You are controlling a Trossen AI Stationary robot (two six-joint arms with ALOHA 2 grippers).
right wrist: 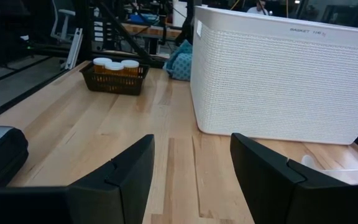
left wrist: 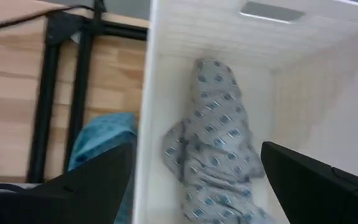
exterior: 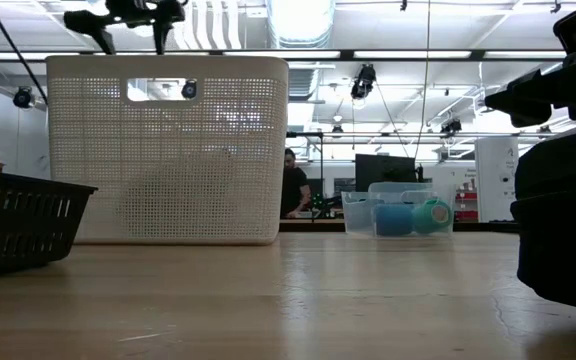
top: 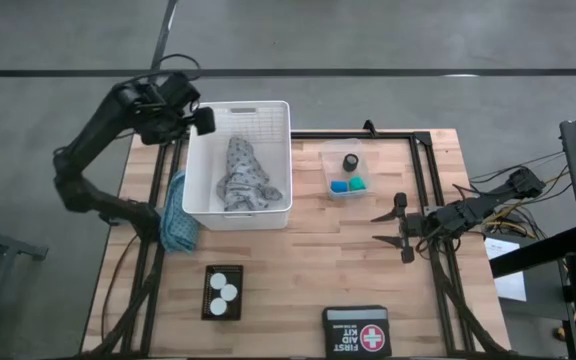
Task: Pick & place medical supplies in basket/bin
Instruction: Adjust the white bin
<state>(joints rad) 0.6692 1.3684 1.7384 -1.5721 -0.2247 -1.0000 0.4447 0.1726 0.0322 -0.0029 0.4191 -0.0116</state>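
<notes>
- Since it is the biggest thing on the desk [top: 298, 270], the white basket [top: 268, 118] comes first: it stands toward the left rear, stiff-walled and slotted, with a grey patterned cloth [top: 240, 176] crumpled inside it.
- Over the basket's rear left corner hangs the left gripper [top: 200, 121], its jaws spread wide and holding nothing, as the left wrist view shows with the cloth lying below between them.
- Low over the desk's right side waits the right gripper [top: 396, 227], its jaws partly apart and empty, pointing toward the basket.
- Pressed against the basket's outer left wall lies a teal-blue cloth [top: 176, 212], spilling toward the desk edge; it looks soft and light, so a pinch on a raised fold would probably lift it, though it may drape and drag.
- Just right of the basket sits a small clear tub [top: 347, 172] with blue, green and black round pieces in it; they look small, hard and likely to roll, so each wants a centred grip.
- Near the front left, a little dark tray [top: 222, 292] holds three white-capped pill bottles [top: 224, 286]; they seem light, rigid and smooth, best taken across the body under the cap.
</notes>
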